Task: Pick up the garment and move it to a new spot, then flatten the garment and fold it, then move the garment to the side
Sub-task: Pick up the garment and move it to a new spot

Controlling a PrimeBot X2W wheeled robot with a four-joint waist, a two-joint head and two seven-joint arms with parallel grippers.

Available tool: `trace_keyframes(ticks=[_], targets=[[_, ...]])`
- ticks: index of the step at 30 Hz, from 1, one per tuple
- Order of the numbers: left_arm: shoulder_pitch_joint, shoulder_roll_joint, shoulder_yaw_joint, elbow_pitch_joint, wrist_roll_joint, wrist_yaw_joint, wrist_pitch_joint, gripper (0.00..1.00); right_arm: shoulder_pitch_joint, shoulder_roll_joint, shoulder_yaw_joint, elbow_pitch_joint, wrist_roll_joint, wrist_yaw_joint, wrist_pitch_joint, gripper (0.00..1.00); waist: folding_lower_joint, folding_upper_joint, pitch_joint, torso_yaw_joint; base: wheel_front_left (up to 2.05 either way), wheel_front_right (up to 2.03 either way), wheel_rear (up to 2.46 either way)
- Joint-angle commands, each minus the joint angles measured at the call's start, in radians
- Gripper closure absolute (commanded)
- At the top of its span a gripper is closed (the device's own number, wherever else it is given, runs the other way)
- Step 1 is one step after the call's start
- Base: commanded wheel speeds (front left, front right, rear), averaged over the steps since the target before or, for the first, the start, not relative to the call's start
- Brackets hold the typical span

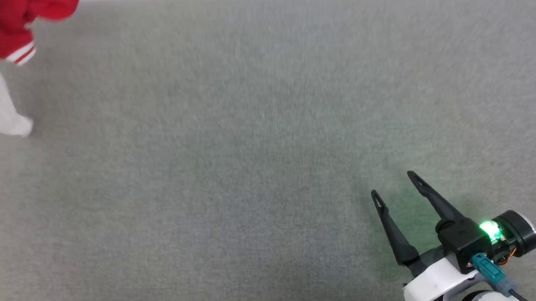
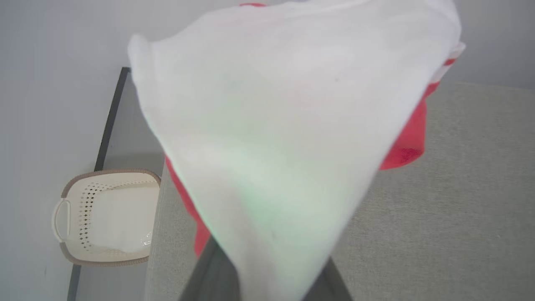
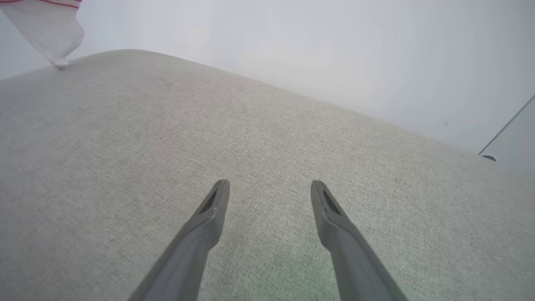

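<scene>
Left wrist view catches a basket (image 2: 109, 177) near garment (image 2: 271, 125).

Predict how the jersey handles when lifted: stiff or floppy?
Likely floppy: the jersey hangs bunched, its white sleeve drooping toward the grey fabric surface. Probably light: it drapes thin across the left wrist view. Sleeve tip may drag when carried.

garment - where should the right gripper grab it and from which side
Take the white sleeve near its lower end, coming from the robot's right with the open right gripper. It hangs free below the red bunch, its tip about touching the grey surface.
</scene>
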Motion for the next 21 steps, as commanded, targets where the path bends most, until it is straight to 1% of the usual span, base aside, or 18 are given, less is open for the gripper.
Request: trace_keyframes(ticks=[1,7,11,15,16,21], targets=[[-0.011,-0.022,-0.011,-0.009,0.005,-0.001,-0.001,1.00,0.013,0.009,-0.003,0.022,0.007,-0.001,-0.015,0.00,0.0000,0.0000,-0.153,0.007,0.00,0.00,0.00],[0.011,-0.089,-0.049,-0.080,-0.016,-0.001,0.021,1.00,0.029,0.018,-0.040,0.062,0.006,-0.001,-0.029,0.00,0.0000,0.0000,-0.238,0.024,0.00,0.00,0.00],[0.044,-0.129,-0.073,-0.155,-0.054,-0.001,0.036,1.00,0.040,0.004,-0.083,0.076,-0.006,-0.001,-0.029,0.00,0.0000,0.0000,-0.272,0.024,0.00,0.00,0.00],[0.083,-0.151,-0.084,-0.230,-0.106,-0.001,0.045,1.00,0.035,-0.006,-0.114,0.093,-0.018,-0.001,-0.030,0.00,0.0000,0.0000,-0.288,-0.007,0.00,0.00,0.00],[0.083,-0.151,-0.084,-0.230,-0.106,-0.001,0.045,1.00,0.035,-0.006,-0.114,0.093,-0.018,-0.001,-0.030,0.00,0.0000,0.0000,-0.288,-0.007,0.00,0.00,0.00],[0.134,-0.169,-0.116,-0.315,-0.139,-0.001,0.049,1.00,0.019,-0.017,-0.158,0.120,-0.027,-0.001,-0.042,0.00,0.0000,0.0000,-0.289,-0.072,0.00,0.00,0.00]])
